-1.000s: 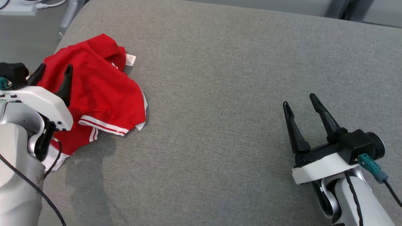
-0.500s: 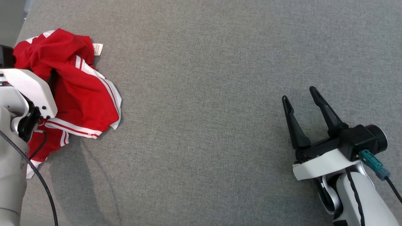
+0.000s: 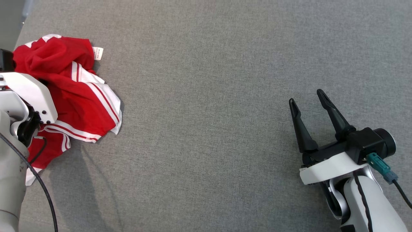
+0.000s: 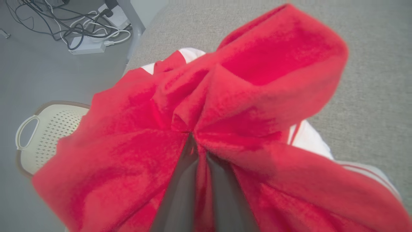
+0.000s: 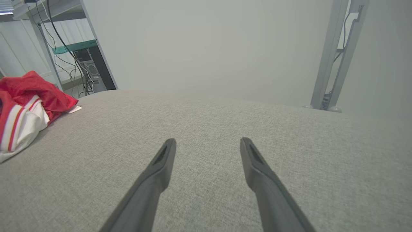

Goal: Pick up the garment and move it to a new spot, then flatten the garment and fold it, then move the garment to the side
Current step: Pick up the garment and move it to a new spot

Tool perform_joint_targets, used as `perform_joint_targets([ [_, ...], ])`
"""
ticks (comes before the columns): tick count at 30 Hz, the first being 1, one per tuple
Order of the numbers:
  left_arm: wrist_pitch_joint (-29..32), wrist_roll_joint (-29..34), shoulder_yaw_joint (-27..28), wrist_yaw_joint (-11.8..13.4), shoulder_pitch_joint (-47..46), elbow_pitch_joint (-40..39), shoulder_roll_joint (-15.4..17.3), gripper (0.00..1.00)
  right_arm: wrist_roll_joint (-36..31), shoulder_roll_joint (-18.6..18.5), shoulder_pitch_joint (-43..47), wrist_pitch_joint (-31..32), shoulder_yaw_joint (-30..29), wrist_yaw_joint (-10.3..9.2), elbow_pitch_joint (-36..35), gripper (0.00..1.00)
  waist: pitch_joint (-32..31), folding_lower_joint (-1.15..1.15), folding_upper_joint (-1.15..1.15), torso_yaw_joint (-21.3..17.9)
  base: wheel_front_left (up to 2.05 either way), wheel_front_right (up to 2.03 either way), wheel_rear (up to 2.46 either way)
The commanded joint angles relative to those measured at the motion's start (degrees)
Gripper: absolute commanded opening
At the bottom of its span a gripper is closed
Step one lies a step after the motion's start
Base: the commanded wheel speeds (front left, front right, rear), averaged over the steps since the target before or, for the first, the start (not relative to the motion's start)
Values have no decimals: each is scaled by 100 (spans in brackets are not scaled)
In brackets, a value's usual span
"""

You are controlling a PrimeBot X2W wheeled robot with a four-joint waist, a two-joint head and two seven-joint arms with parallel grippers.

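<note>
The garment [image 3: 74, 96] is a red top with white stripes, crumpled at the left edge of the grey padded surface [image 3: 209, 112]. In the left wrist view my left gripper [image 4: 196, 141] is shut on a bunched fold of the garment [image 4: 225, 96], with red cloth pinched between the dark fingers. My left wrist housing [image 3: 29, 93] covers those fingers in the head view. My right gripper [image 3: 305, 96] stands open over bare surface at the right, far from the cloth. The right wrist view shows the right gripper [image 5: 208, 141] holding nothing and the garment [image 5: 25, 100] at far left.
A cream perforated basket [image 4: 42, 135] sits on the floor beyond the surface's left edge. A power strip with tangled cables [image 4: 87, 45] lies further off. A metal frame post [image 5: 331, 64] stands behind the surface at the right.
The head camera has shifted. My left gripper has closed on the garment, and the cloth has bunched up, showing more of its white stripes. The right gripper stays as it was.
</note>
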Motion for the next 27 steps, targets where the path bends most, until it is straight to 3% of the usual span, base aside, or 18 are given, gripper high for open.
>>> perform_joint_targets([
  [1, -109, -81, -11, -1, -94, 7, 41, 0, 31, 3, -12, -29, -8, 11, 17, 100, -68, 0, 0, 16, 0, 0, 0],
  [14, -1348, -260, 149, 20, 192, -350, 99, 0, 113, 132, 226, -122, 74, 11, 319, 100, -830, 0, 0, 72, 0, 0, 0],
  [27, -2261, -342, 253, 109, 547, -1633, 149, 0, 276, 306, 452, -134, 76, 11, 408, 100, -1606, 0, 0, 50, 0, 0, 0],
])
